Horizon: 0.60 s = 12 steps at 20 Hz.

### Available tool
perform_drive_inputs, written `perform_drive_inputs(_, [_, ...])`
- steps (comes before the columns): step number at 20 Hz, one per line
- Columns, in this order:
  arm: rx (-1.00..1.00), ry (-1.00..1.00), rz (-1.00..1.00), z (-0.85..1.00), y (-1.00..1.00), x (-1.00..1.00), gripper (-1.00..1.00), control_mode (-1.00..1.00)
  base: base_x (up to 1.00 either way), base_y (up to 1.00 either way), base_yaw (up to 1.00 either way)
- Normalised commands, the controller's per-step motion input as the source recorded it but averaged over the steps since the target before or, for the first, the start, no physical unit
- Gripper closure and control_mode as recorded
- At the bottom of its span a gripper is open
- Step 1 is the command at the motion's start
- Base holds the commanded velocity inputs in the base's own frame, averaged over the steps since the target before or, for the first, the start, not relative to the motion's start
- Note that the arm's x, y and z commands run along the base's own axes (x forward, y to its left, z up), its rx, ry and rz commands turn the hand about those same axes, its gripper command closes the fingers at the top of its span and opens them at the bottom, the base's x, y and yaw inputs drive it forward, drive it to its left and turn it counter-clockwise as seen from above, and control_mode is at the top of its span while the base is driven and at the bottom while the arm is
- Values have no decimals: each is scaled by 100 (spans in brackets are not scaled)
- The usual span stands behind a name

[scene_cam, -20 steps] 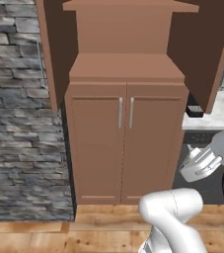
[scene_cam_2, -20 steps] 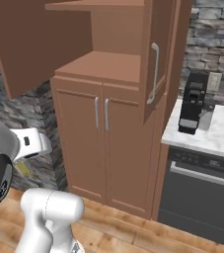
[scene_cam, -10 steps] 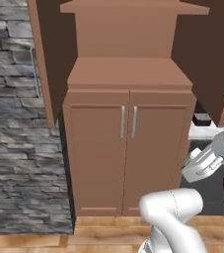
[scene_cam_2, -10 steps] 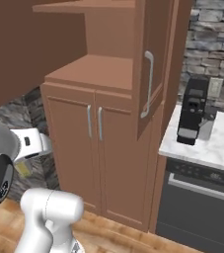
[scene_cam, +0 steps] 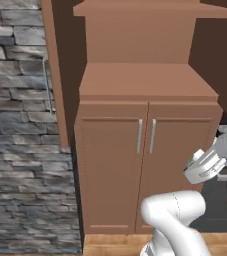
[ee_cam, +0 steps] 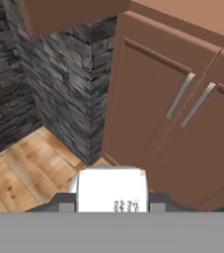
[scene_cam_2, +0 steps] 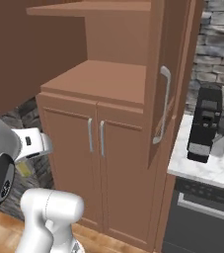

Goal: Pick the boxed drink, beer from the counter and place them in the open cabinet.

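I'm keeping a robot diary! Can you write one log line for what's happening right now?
stage: carrying to cabinet | jaws: shut on boxed drink | open cabinet: ahead, shelf niche bare | lower doors: closed

The boxed drink (ee_cam: 112, 189), a small white carton with fine dark print on one face, is seen held low between the dark tips of the closed tool (ee_cam: 112, 203). The open cabinet (scene_cam: 145, 150), of reddish-brown wood, is seen with its upper doors swung wide, its shelf niche bare and its two lower doors shut.
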Motion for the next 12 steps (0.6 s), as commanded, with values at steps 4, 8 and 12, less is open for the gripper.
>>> perform_drive_inputs(4, [0,0,0,0,0,0,100,100,53,38,0])
perform_drive_inputs(8, [0,0,0,0,0,0,100,100,56,13,0])
perform_drive_inputs(12, [0,0,0,0,0,0,100,100,54,0,0])
